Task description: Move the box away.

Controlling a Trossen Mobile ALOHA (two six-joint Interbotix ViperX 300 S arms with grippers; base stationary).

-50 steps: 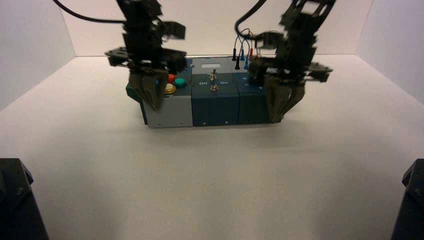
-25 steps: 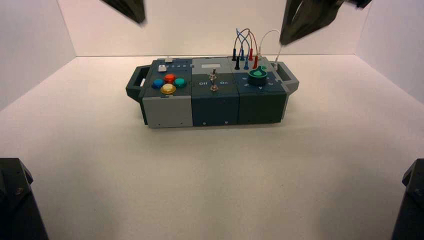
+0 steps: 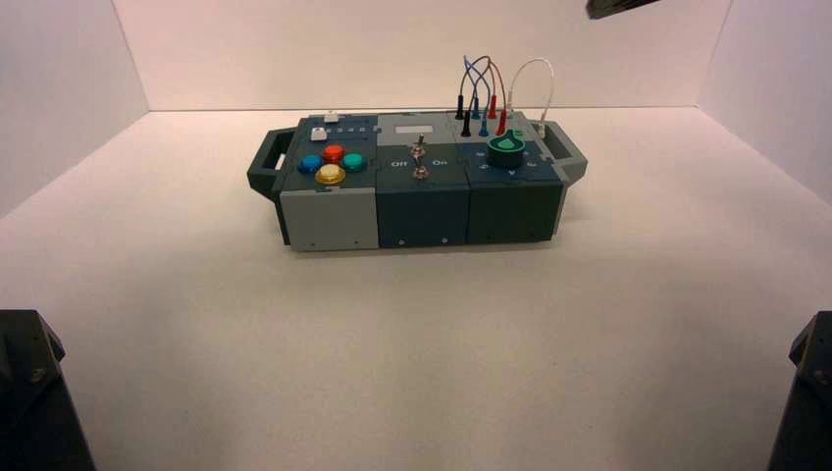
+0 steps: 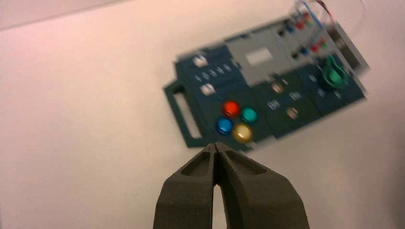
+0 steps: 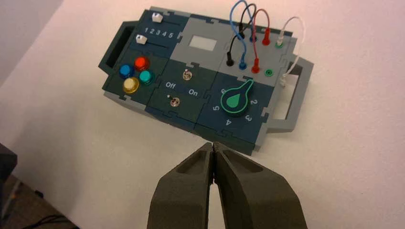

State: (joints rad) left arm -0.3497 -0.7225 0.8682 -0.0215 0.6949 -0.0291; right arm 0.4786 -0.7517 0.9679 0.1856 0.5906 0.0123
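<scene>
The box [image 3: 422,201] stands on the white table near the back wall, dark teal and grey, with a handle at each end. It bears four coloured buttons [image 3: 332,164], two toggle switches [image 3: 419,157] by "Off" and "On", a green dial [image 3: 506,150] and plugged coloured wires [image 3: 486,93]. It also shows in the left wrist view [image 4: 267,95] and the right wrist view [image 5: 205,81]. My left gripper [image 4: 218,146] is shut and empty, raised well above the table. My right gripper [image 5: 213,145] is shut and empty, also raised; only a tip of that arm [image 3: 618,6] shows in the high view.
White walls [image 3: 59,98] close in the table at the left, back and right. Two dark arm bases stand at the front corners, one on the left [image 3: 34,392] and one on the right [image 3: 805,388].
Both grippers rose from the box's two ends and left the high view upward. The box has stayed where it was.
</scene>
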